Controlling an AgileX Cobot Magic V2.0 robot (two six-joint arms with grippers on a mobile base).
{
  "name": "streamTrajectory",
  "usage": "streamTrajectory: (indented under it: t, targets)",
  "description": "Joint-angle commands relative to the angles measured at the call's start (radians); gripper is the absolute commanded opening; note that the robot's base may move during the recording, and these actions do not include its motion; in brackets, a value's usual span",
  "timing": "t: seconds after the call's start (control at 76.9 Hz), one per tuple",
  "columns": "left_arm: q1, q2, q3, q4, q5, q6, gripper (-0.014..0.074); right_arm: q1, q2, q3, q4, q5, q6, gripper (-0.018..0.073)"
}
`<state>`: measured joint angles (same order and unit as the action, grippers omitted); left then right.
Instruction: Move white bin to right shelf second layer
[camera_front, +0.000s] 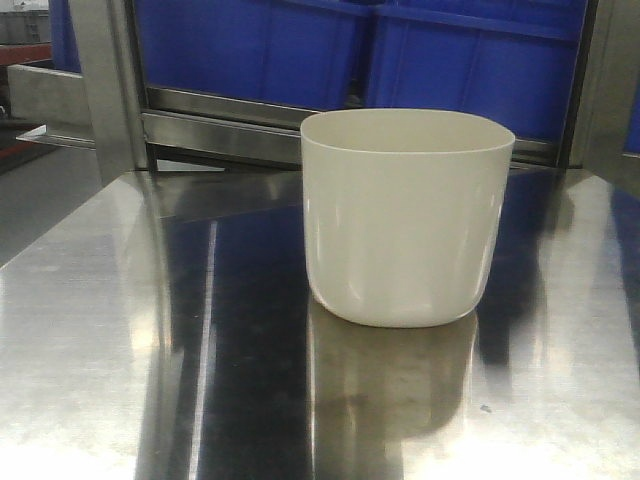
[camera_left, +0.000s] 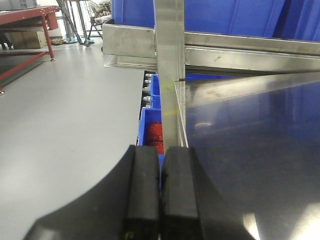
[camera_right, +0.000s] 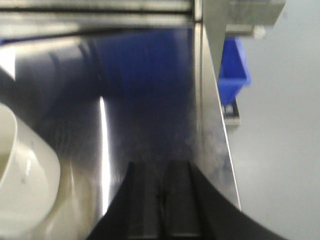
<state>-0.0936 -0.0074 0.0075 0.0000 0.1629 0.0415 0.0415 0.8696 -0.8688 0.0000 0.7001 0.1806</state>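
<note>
The white bin (camera_front: 405, 215) stands upright on the flat steel cart top (camera_front: 150, 330), right of centre in the front view, with nothing holding it. Its rounded side (camera_right: 22, 175) shows at the lower left of the right wrist view. My right gripper (camera_right: 161, 167) is shut and empty over the cart top, to the right of the bin and apart from it. My left gripper (camera_left: 161, 152) is shut and empty at the cart's left edge (camera_left: 181, 115). The right shelf second layer is out of view.
Blue crates (camera_front: 400, 50) sit on a steel rack bar (camera_front: 220, 130) behind the cart. Lower blue crates (camera_left: 152, 127), one with red contents, lie beside the cart's left edge. A steel upright post (camera_left: 169, 60) stands at that corner. Grey floor (camera_left: 60, 115) spreads left; another blue crate (camera_right: 234, 67) is right.
</note>
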Motion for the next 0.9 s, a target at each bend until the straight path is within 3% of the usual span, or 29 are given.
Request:
streamTrajectory:
  t: [0.0,0.052,0.104,0.364,0.885]
  targets:
    - [-0.005,-0.014,0.037,0.000,-0.085,-0.003,0.0085,0.019,0.061,-0.098,0.000,0.083,-0.066,0.0351]
    - [-0.005,-0.014,0.037,0.000,-0.085,-0.003,0.0085,0.034,0.095,-0.130,0.010,0.134,-0.085,0.0446]
    - [-0.005,-0.014,0.037,0.000,-0.085,-0.003,0.0085,0.054,0.124,-0.159,0.018,0.166,-0.085,0.0477]
    - [-0.005,-0.014,0.037,0.000,-0.085,-0.003,0.0085,0.145,0.201,-0.261,0.114,0.174,-0.085,0.0477]
    - [-0.005,-0.014,0.037,0.000,-0.085,-0.003,0.0085,0.286,0.424,-0.428,0.124,0.220,-0.085,0.0477]
